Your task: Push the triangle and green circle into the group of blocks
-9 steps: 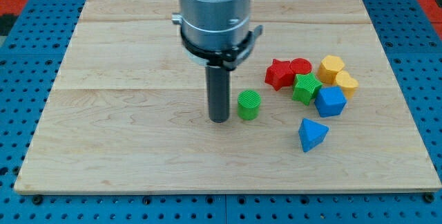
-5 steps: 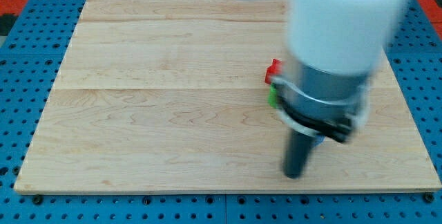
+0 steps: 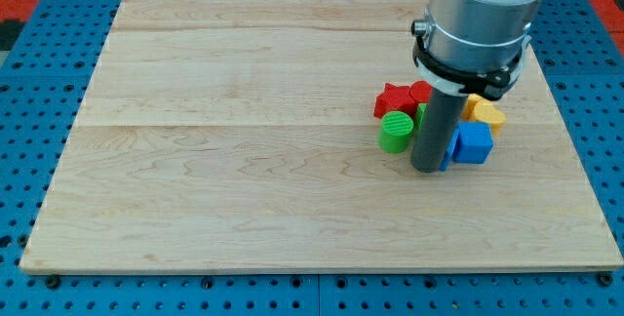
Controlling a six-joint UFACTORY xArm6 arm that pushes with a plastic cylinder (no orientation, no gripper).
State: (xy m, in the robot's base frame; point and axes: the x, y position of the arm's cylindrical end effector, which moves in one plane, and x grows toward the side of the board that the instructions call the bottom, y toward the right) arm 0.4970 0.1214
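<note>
The green circle stands just left of the group, touching or nearly touching the red block. My tip rests on the board right of the green circle, at the group's lower edge. A sliver of a blue block, probably the triangle, shows right behind the rod, pressed against the blue cube-like block. A yellow block sits behind that. A green block is mostly hidden by the rod.
The wooden board lies on a blue perforated table. The arm's grey body partly covers the group's upper part and the second red and yellow blocks.
The green circle has moved right, up to the group. The blue triangle has moved up against the blue block. My tip swung from left of the circle, down right, then up to the group's edge.
</note>
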